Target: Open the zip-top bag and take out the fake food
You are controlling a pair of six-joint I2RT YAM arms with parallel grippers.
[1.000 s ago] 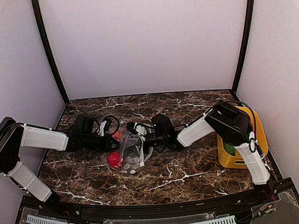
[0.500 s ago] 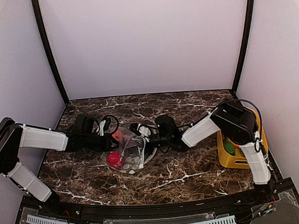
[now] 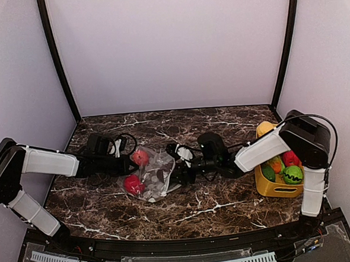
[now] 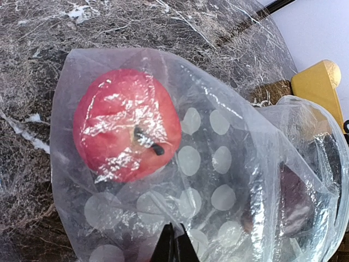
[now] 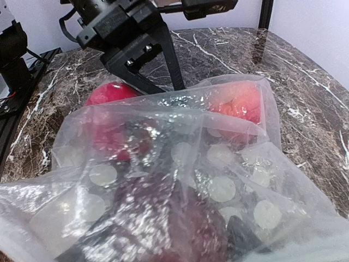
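Observation:
The zip-top bag, clear with white dots, lies between both grippers on the marble. My left gripper is shut, pinching the bag's film at its left side. A red fruit sits inside the bag just beyond it, and another red one lies nearer the front. My right gripper reaches into the bag's mouth from the right. Its fingers stand on either side of a dark maroon fruit, seen through crinkled film.
A yellow bin stands at the right edge, holding green and red toy vegetables. Black frame posts rise at the back corners. The right arm's elbow hangs above the bin.
The right gripper has narrowed and drawn back to the right, pulling the bag's mouth with it. Its elbow swung right, uncovering the bin's contents. The left arm held still.

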